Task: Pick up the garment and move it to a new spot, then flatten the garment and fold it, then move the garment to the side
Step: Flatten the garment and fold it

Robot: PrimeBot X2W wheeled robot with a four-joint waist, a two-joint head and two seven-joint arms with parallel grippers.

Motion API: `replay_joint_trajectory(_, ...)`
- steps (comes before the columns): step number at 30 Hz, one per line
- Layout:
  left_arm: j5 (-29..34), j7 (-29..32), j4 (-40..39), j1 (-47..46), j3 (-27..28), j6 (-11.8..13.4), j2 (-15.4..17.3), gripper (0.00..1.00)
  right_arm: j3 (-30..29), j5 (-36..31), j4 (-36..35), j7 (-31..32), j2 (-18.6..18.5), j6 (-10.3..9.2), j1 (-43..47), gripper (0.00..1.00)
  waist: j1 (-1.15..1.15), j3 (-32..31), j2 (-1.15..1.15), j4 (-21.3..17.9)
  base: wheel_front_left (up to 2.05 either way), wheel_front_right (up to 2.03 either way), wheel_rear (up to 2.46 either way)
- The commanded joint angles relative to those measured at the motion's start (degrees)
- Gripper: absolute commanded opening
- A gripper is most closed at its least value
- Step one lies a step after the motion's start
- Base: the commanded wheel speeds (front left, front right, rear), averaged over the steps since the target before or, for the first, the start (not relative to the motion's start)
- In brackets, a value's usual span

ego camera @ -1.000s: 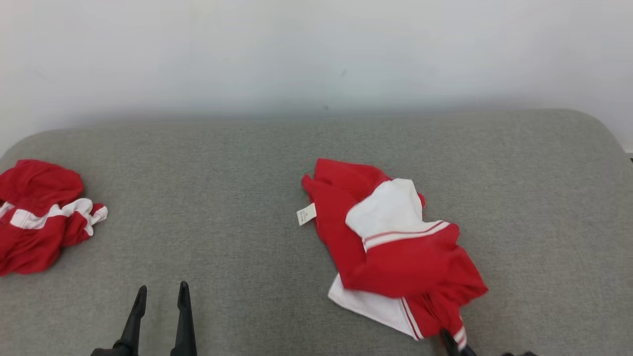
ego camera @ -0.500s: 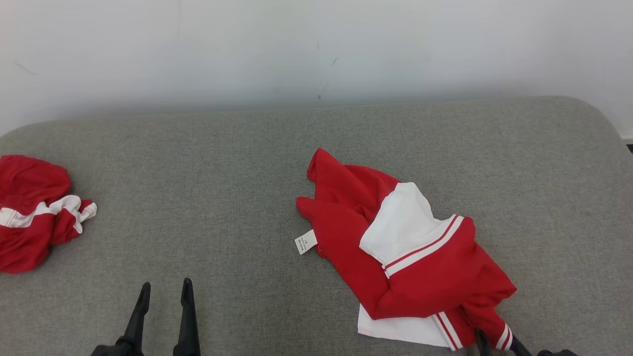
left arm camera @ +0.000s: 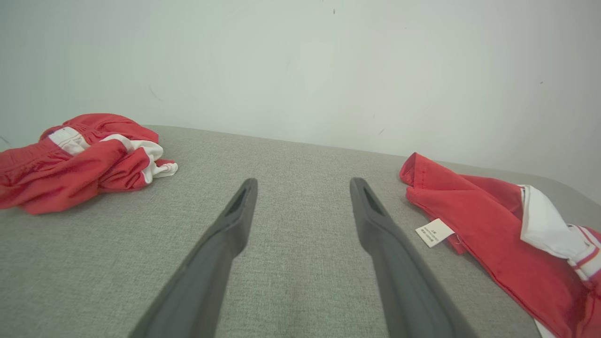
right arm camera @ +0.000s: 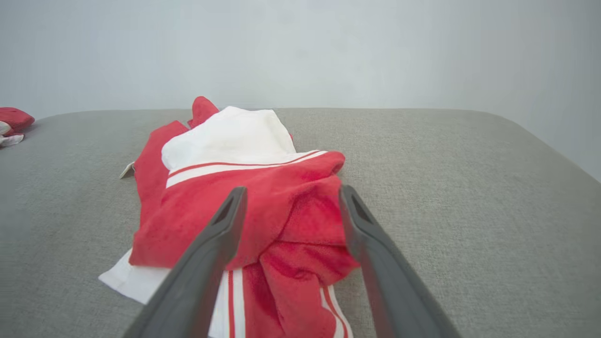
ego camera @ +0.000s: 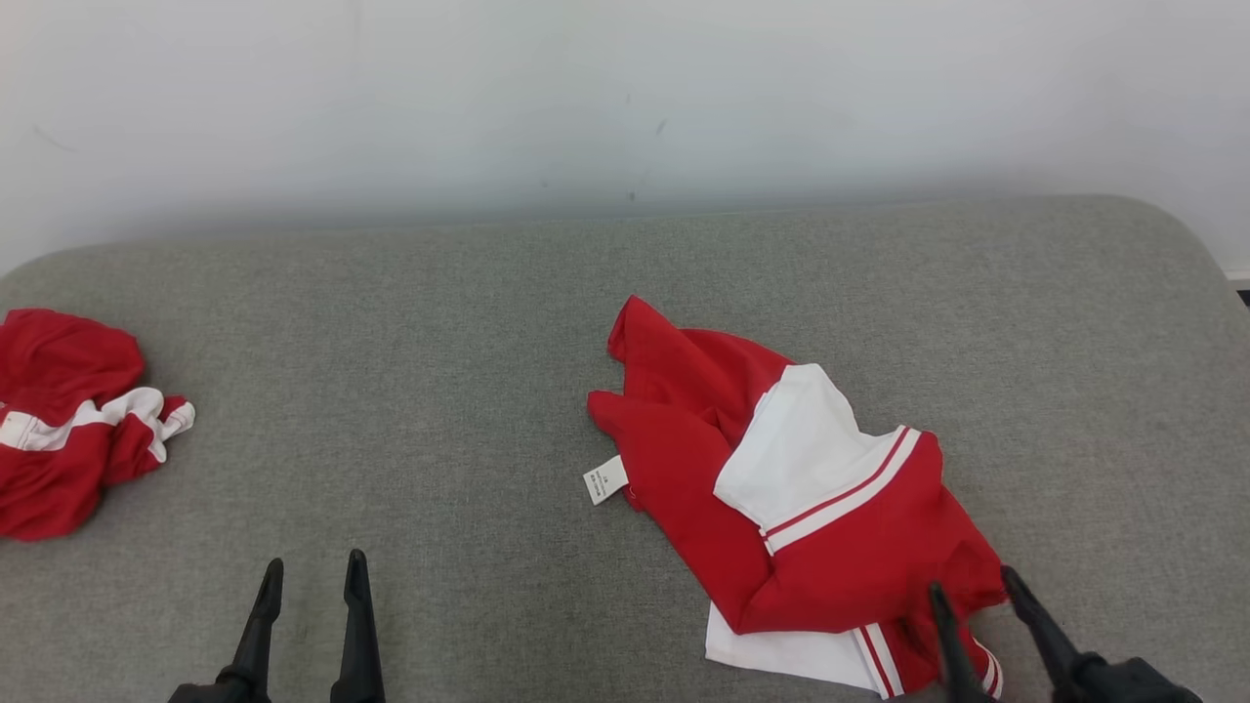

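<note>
A crumpled red and white garment [ego camera: 781, 498] lies on the grey cushion, right of centre, with a small white label [ego camera: 604, 479] at its left edge. My right gripper [ego camera: 972, 586] stands open over the garment's near right corner, fingers spread above the red folds [right arm camera: 300, 220], gripping nothing. My left gripper [ego camera: 311, 571] is open near the front left, over bare cushion, well left of the garment [left arm camera: 497, 234].
A second red and white garment [ego camera: 68, 420] sits bunched at the far left of the grey cushion [ego camera: 439, 371]. A pale wall [ego camera: 625, 98] rises behind the cushion's back edge. The cushion's rounded right corner [ego camera: 1187, 244] is well away from the garment.
My right gripper has opened and let go of the garment's corner, and now shows higher in the head view. The garment has settled further right and nearer. The left gripper has hardly moved.
</note>
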Motion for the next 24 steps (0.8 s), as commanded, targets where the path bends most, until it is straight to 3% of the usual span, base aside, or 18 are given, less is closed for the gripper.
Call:
replay_joint_trajectory(1,0.44,-0.2,-0.3,0.09,0.22,-0.15,0.0,1.0,1.74,-0.8,-0.74,-0.41,0.33,-0.1,-1.21,1.0,0.0,0.03,0.0,0.18,0.0,0.0,0.0)
replay_joint_trajectory(6,0.69,-0.2,-0.07,-0.1,0.19,-0.26,0.0,1.0,7.75,-3.22,1.93,0.58,0.3,-0.11,-6.76,1.0,0.0,0.06,0.0,0.81,0.0,0.0,0.0)
replay_joint_trajectory(12,0.57,-0.2,0.05,-0.38,-0.07,-0.14,0.0,1.0,12.82,-6.95,10.02,4.7,2.01,-0.11,-15.22,1.0,0.0,-0.13,0.0,2.79,0.0,0.0,0.0)
replay_joint_trajectory(20,-0.38,-0.2,0.13,-0.43,-0.65,0.42,0.0,1.0,12.36,-12.85,20.54,9.19,2.34,-0.11,-20.67,1.0,0.0,0.03,0.0,6.29,0.0,0.0,0.0)
replay_joint_trajectory(21,-0.53,-0.2,0.18,-0.35,-0.69,0.37,0.0,1.0,12.34,-12.55,21.43,9.31,2.73,-0.11,-20.77,0.73,0.0,0.12,0.0,6.56,0.0,0.0,0.0)
replay_joint_trajectory(22,-0.61,-0.21,0.23,-0.25,-0.62,0.36,0.0,1.0,12.21,-12.78,22.15,9.19,2.83,-0.11,-21.19,0.35,0.0,0.16,0.0,6.71,0.0,0.0,0.0)
replay_joint_trajectory(23,-0.61,-0.21,0.23,-0.25,-0.62,0.36,0.0,1.0,12.21,-12.78,22.15,9.19,2.83,-0.11,-21.19,0.35,0.0,0.16,0.0,6.71,0.0,0.0,0.0)
replay_joint_trajectory(24,-0.63,-0.2,0.29,-0.11,-0.52,0.37,0.0,1.0,11.99,-13.17,22.85,9.57,2.7,-0.11,-21.6,0.0,0.0,0.21,0.0,6.8,0.0,0.0,0.0)
